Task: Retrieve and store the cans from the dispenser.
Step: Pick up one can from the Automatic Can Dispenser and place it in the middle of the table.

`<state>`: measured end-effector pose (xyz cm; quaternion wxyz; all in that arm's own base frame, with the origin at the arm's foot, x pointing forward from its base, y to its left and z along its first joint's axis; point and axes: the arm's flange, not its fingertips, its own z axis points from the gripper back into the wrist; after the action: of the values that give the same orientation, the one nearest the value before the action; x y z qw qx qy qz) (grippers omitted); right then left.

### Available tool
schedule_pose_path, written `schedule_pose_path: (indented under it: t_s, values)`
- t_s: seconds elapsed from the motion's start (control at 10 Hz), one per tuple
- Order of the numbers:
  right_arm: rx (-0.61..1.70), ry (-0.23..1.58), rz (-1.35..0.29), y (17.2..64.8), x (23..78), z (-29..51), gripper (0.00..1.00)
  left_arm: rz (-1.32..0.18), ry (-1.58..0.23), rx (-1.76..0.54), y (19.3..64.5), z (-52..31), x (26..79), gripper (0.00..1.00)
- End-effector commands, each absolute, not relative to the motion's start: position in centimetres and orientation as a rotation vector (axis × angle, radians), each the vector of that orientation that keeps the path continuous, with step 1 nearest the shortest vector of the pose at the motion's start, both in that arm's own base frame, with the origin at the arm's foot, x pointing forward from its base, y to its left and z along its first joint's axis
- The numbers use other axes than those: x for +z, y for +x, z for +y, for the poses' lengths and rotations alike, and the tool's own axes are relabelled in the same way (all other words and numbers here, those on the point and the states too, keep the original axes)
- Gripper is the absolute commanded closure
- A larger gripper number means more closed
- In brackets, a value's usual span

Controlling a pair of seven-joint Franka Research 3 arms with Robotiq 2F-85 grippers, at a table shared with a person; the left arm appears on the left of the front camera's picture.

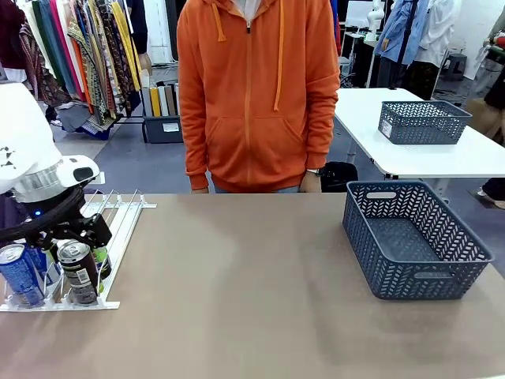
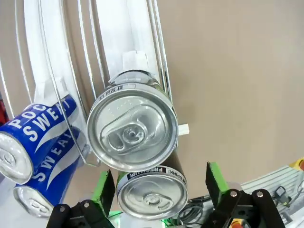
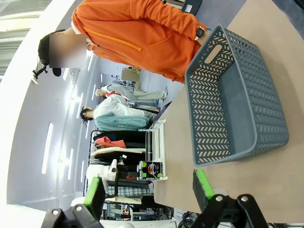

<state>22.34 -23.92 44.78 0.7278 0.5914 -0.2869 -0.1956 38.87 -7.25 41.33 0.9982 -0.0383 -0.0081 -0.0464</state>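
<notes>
The left gripper [image 2: 159, 185] hangs over the front end of the dispenser [image 1: 126, 217]. Its green pads [image 2: 105, 187] are spread to either side of a black can [image 2: 152, 197], not clamped on it. A second black can [image 2: 133, 130] sits next to it in the same lane, with a white pusher block [image 2: 135, 61] behind it. Two blue cans [image 2: 40, 137] fill the neighbouring lane. The right gripper [image 3: 148, 190] is spread and empty, near the grey lattice basket [image 3: 209, 109].

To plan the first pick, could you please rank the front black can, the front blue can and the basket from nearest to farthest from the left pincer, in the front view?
1. Front black can, just under the left pincer, in the rack.
2. Front blue can, beside it, further left.
3. Basket, far off, table's right.
</notes>
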Motion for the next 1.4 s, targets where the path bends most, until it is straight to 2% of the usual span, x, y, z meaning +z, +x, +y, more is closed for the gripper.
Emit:
schedule_pose_path:
  t_s: [0.0, 0.3, 0.5, 1.1, 1.3]
  values:
    - [-0.422, 1.31, -0.633, 22.1, 45.0, -24.1, 0.0, -0.023, -0.041, -0.098, 39.2, -7.5, 41.2, 0.0]
    - [-0.422, 1.31, -0.633, 22.1, 45.0, -24.1, 0.0, 0.013, -0.036, -0.093, 39.0, -7.2, 41.1, 0.0]
    - [-0.422, 1.31, -0.633, 22.1, 45.0, -24.1, 0.0, 0.021, -0.021, -0.099, 39.0, -7.4, 41.3, 1.0]
    - [-0.422, 1.31, -0.633, 22.1, 45.0, -24.1, 0.0, 0.009, -0.017, -0.083, 39.3, -7.2, 41.4, 1.0]
    - [-0.422, 1.31, -0.633, 22.1, 45.0, -24.1, 0.0, -0.001, -0.009, -0.096, 38.2, -6.8, 45.1, 1.0]
